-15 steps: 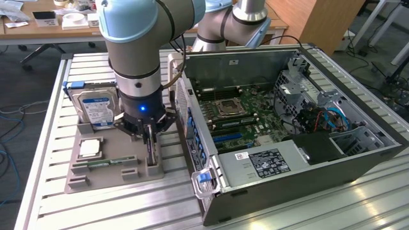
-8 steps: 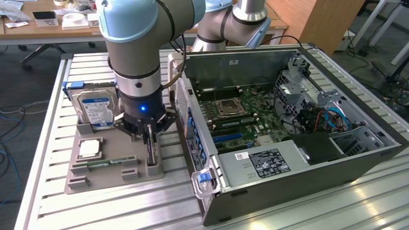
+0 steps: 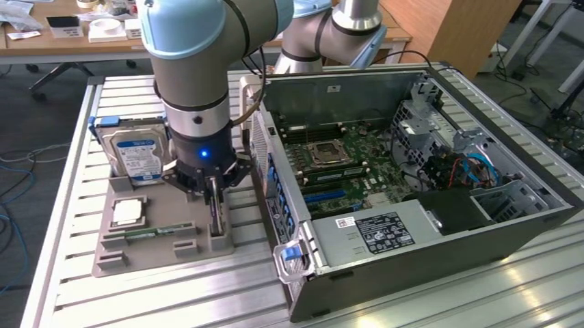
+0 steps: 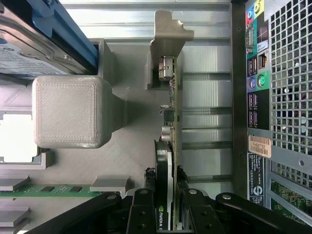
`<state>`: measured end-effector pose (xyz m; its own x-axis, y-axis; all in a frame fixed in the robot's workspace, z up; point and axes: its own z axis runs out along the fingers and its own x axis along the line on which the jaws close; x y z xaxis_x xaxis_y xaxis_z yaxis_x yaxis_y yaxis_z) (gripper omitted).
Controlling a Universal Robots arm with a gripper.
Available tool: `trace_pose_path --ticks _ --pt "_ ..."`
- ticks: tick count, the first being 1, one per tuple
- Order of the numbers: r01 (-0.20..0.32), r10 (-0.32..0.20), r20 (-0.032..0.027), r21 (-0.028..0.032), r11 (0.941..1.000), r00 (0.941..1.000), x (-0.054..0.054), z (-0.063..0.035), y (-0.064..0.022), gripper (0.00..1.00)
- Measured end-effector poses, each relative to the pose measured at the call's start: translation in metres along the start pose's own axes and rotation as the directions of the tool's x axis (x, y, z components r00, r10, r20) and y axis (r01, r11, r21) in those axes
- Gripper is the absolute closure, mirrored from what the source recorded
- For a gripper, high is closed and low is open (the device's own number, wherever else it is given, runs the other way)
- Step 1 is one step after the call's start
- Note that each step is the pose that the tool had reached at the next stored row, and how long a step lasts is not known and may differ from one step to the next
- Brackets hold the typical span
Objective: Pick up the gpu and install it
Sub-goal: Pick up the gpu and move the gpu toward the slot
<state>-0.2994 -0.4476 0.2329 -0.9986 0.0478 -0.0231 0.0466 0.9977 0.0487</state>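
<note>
Black two-finger gripper (image 4: 165,172) clamped on both faces of the gpu (image 4: 170,105), black-shrouded card with silver bracket, standing edge-on in grey plastic parts tray (image 3: 146,254), silver blue-labelled hard drive (image 3: 137,156) near, open black computer case (image 3: 401,270) just beside tray.

Slatted table (image 3: 137,301) bears tray (image 3: 150,258), computer (image 3: 411,273).

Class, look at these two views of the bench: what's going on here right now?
A robot arm's gripper is down at the gray parts tray, its fingers closed on the gpu, which stands edge-on in its tray slot. The card is not yet lifted or installed. A hard drive and a memory stick sit in the same tray, and the open computer case lies beside it, on the exterior view's right.
</note>
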Motion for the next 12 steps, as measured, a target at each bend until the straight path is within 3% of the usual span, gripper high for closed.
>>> trace_pose_path --ticks 12 --pt "0.0 0.0 0.0 0.0 1.0 1.0 0.0 -0.0203 0.001 0.73"
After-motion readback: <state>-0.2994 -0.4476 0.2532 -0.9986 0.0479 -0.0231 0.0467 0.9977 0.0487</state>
